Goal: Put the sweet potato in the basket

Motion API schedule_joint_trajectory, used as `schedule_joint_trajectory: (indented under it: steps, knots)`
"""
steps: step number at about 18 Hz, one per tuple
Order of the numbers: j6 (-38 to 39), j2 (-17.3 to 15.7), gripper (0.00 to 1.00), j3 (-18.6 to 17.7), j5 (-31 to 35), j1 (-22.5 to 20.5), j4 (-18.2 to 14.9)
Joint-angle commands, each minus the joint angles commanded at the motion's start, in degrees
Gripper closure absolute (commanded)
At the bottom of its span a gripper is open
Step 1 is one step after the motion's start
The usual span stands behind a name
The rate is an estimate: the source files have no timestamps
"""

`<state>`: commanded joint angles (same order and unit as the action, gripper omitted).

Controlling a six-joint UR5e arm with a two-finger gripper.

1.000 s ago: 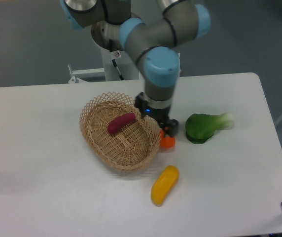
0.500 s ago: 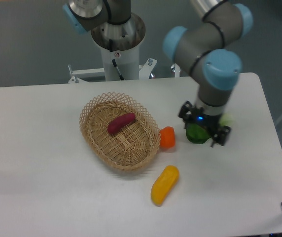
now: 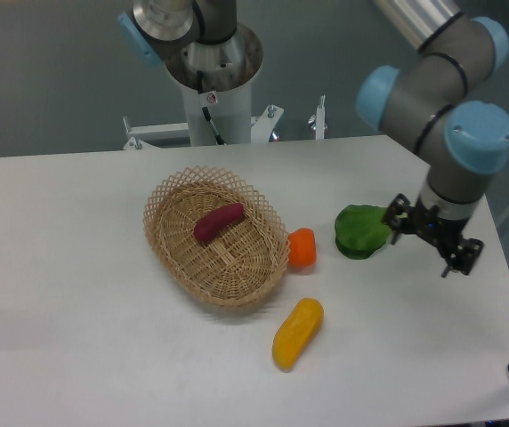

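Sweet potato [image 3: 219,221] in basket [image 3: 180,258], hand [image 3: 432,245] well apart

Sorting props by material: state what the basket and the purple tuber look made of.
Oval light-tan woven basket: looks like wicker or rattan, matte, with visible weave and open lattice rim. Small dark reddish-purple sweet potato inside it: smooth, slightly glossy skin, possibly plastic; cannot tell for sure.

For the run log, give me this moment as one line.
sweet potato: in basket | gripper: by green vegetable, holding nothing
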<state>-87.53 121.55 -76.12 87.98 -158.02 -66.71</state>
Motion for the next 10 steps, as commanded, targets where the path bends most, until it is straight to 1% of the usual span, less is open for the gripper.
schedule_joint_trajectory:
  steps: [5, 10]
  knots:
    - [-1.94, 1.41, 0.0, 1.14, 0.0, -0.89, 0.09]
    - [-1.94, 1.41, 0.0, 1.23, 0.0, -0.89, 0.09]
